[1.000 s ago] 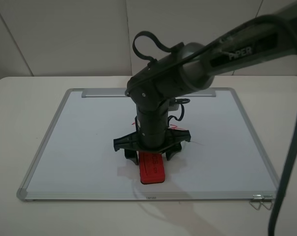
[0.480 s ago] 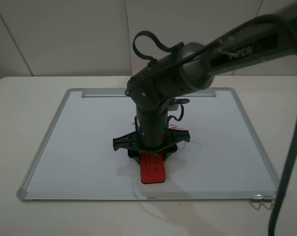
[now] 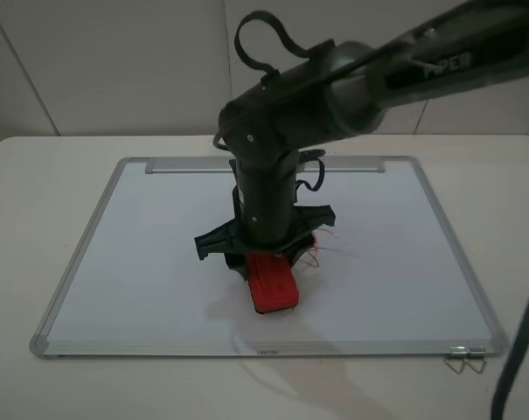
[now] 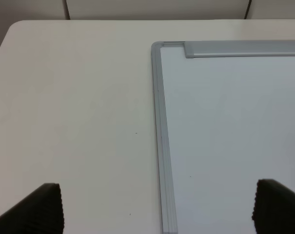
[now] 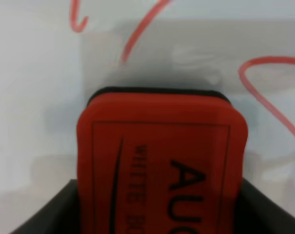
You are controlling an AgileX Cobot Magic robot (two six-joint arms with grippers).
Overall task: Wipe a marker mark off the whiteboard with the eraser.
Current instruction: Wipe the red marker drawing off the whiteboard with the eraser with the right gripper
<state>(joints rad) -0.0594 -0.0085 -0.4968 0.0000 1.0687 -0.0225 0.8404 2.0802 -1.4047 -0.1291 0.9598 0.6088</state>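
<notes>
White table carried the whiteboard lying flat, silver frame all round, tray strip along the 12 o'clock edge. Right arm came in from 2 o'clock and dropped near-vertical over the board's middle. Right gripper was clamped on the eraser, jaws on its two long sides. The eraser hung just clear of the board, just off centre toward 6 o'clock, its free end pointing to 6. Right wrist view: the eraser top face red with black lettering, dark felt edge showing at the far end, against the white surface.

Red marker strokes showed at 3 o'clock of the gripper, just beside it, a thin line trailing on toward 3. The rest was hidden behind the arm, so could not tell which scribble these belonged to. On the wrist view the strokes lay just past the eraser's free end, not under it.

Left gripper hung spread wide, nothing between its fingers, short of the board, facing its frame near the 11 o'clock corner.

Metal clips sat at the 5 o'clock corner.
</notes>
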